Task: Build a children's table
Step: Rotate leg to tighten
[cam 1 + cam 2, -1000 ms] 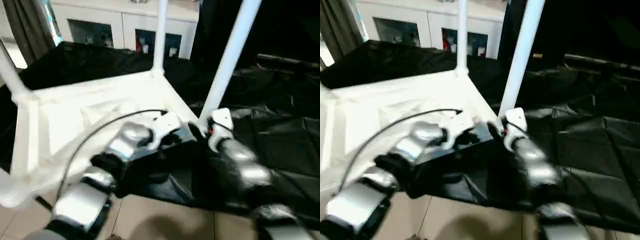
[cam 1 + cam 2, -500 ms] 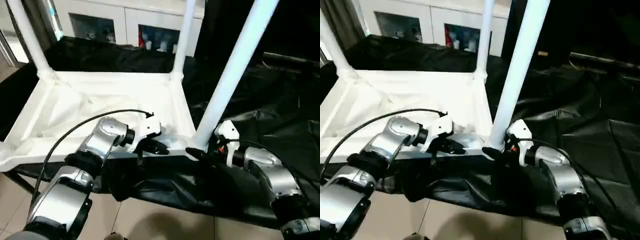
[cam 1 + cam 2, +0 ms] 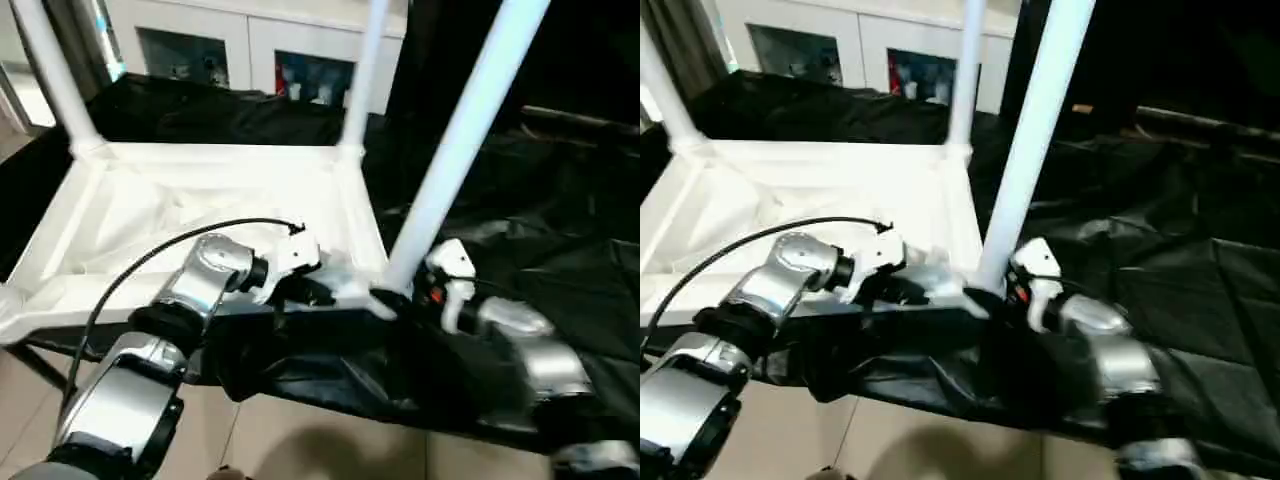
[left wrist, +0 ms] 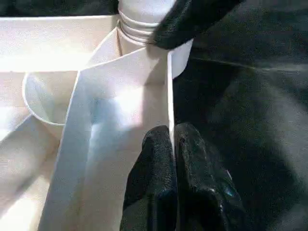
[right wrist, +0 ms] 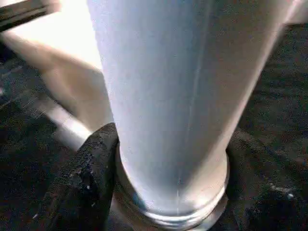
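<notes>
In the head views, you see the children's table (image 3: 215, 210) lying upside down on a black cloth (image 3: 560, 240), its legs pointing up, and the near-corner leg (image 3: 455, 140) standing in its socket just ahead of your right gripper (image 3: 385, 300). Compared with a second ago the whole picture has swung (the camera moved, not the table), yet the right gripper now sits right at the foot of that leg. Your left gripper (image 3: 310, 292) rests on the near rim. In the left wrist view, its jaws are pinched shut on the thin wall of that rim (image 4: 169, 96), bracing the table. In the right wrist view, one black finger (image 5: 84, 178) presses the leg's base collar while the other side is barely visible; the jaws look to be closing round the leg, though you cannot tell whether the grip is complete. That suggests you're seating or tightening this leg.
</notes>
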You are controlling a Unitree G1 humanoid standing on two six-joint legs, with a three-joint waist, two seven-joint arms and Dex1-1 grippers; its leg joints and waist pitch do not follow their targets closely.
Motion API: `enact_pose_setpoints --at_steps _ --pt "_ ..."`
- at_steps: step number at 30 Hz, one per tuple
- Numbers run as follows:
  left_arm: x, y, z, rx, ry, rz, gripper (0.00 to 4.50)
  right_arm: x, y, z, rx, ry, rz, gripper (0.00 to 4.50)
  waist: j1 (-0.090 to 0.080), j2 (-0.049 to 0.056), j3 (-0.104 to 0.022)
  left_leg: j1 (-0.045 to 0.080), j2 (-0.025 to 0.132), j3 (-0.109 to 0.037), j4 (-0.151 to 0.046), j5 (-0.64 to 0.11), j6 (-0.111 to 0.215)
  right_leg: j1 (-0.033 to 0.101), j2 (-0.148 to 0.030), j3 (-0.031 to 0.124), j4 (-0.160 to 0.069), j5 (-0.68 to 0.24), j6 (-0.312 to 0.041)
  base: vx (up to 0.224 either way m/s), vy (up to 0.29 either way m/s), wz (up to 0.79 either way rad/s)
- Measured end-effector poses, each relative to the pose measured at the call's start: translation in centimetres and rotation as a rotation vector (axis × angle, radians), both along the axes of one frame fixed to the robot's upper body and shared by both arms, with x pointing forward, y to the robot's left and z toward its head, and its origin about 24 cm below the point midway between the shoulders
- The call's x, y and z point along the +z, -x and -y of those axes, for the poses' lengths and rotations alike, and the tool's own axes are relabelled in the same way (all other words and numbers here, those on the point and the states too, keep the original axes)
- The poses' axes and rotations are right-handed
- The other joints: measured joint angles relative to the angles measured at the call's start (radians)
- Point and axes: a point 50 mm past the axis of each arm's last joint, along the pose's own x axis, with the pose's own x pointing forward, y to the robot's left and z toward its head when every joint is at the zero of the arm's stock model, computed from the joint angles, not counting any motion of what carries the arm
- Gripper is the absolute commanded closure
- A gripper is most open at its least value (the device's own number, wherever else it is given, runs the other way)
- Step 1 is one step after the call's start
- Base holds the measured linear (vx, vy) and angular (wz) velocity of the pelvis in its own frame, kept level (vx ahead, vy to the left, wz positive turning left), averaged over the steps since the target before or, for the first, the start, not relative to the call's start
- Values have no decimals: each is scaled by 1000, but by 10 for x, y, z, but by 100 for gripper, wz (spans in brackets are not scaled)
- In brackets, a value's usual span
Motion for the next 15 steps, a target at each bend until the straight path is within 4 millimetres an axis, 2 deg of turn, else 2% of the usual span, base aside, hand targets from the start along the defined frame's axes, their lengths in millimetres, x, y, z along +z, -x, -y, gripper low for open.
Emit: enact_pose_setpoints --at_steps 3,6,9,11,12,15 --pt "-3 -4 15 79 -2 33 450 -4 -10 -7 -200 -14 -9 180 -4 1 -1 0 -3 0 -2 0 0 0 -4 0 -1 -1 2 0 0 0" --pt "-7 -7 39 171 -1 63 450 -5 -22 -15 -430 -22 -41 180 -7 3 -4 0 -4 0 -1 0 0 1 -5 0 -2 -3 6 0 0 0" --pt "-10 -5 57 212 1 75 450 -5 -28 -15 -533 18 -46 180 -5 8 -6 2 -5 0 -3 0 0 2 -6 0 -9 -4 7 0 0 0" --pt "-11 -5 59 217 0 77 450 -5 -29 -16 -546 27 -35 124 -5 11 -7 1 -6 0 -5 0 0 2 -6 0 -12 -4 7 0 0 0" --pt "-11 -4 59 213 -1 80 450 -6 -29 -17 -544 36 -26 110 -5 12 -8 0 -6 0 -7 0 0 8 -6 0 -15 -3 8 0 0 0" --pt "-10 -4 60 207 -2 87 450 -5 -29 -18 -536 51 -10 74 -5 12 -8 -1 -6 0 -5 0 0 9 -6 0 -15 1 11 0 0 0"
